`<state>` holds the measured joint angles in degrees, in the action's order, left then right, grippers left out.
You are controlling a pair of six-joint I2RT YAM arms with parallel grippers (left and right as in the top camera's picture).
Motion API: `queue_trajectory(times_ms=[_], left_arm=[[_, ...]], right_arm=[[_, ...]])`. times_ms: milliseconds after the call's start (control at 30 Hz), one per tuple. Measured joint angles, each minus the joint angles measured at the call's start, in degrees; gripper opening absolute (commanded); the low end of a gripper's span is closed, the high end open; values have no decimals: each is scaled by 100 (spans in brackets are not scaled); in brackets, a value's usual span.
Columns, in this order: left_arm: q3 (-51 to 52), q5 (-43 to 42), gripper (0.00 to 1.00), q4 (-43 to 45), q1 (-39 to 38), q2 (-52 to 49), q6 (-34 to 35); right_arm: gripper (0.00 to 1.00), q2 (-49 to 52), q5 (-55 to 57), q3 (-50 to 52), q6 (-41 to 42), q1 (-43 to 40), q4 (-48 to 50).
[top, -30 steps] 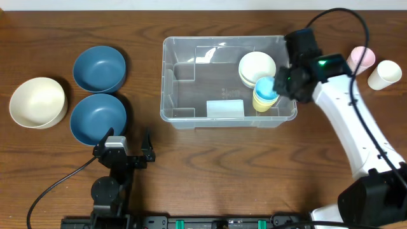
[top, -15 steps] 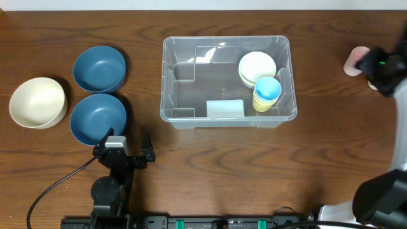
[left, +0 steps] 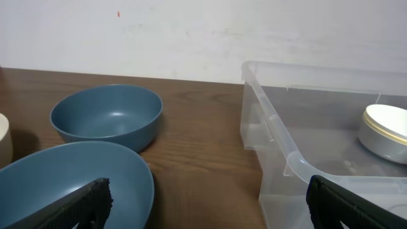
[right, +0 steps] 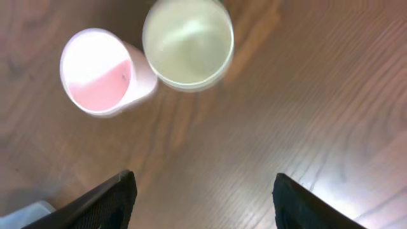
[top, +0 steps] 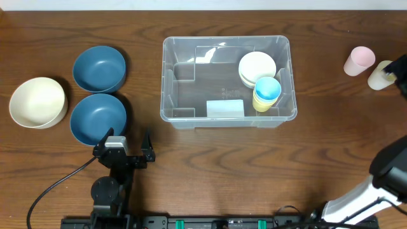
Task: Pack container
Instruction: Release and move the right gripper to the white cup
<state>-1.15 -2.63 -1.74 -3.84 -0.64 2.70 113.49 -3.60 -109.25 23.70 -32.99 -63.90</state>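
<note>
Fingers (right: 108,200) of the right gripper (right: 202,202) are spread wide at the bottom corners of the right wrist view, with only bare wood between them. Above them, in the upper left of that frame, a pink cup (right: 102,71) and a cream cup (right: 188,42) stand upright side by side, touching or nearly so, and both look empty inside. In the overhead view these two cups sit at the far right edge, well apart from the container (top: 166,83). The dark head of the right arm is cut off by the frame border, just beside the cream cup.

Fingers (left: 82,202) of the left gripper (left: 206,210) are also apart, with tips at the lower corners of the left wrist view, holding nothing. In the overhead view it sits at lower left, just below the lower blue bowl (top: 97,118).

The container is a clear bin – centre of the overhead frame, upright on the table (top: 254,172). At its right end are stacked cream bowls (top: 257,67). Just below them in the frame a blue cup (top: 268,89) is nested in a yellow cup (top: 259,103), close against the bowls. A pale label patch (top: 224,109) is at the middle of the lower wall.

Left of the container – an upper blue bowl (top: 98,68) directly above the lower one, nearly touching it, and a cream bowl (top: 37,102) furthest left, beside both
</note>
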Motion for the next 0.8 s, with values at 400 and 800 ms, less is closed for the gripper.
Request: queue_trajectory(times_ms=[400, 800], left_arm=[[0, 2, 98, 0, 0, 0, 0], [0, 2, 98, -2, 0, 0, 0]], right_arm=[[68, 1163, -13, -1113, -254, -103, -553], [68, 1440, -4, -1106, -345, -435, -223]])
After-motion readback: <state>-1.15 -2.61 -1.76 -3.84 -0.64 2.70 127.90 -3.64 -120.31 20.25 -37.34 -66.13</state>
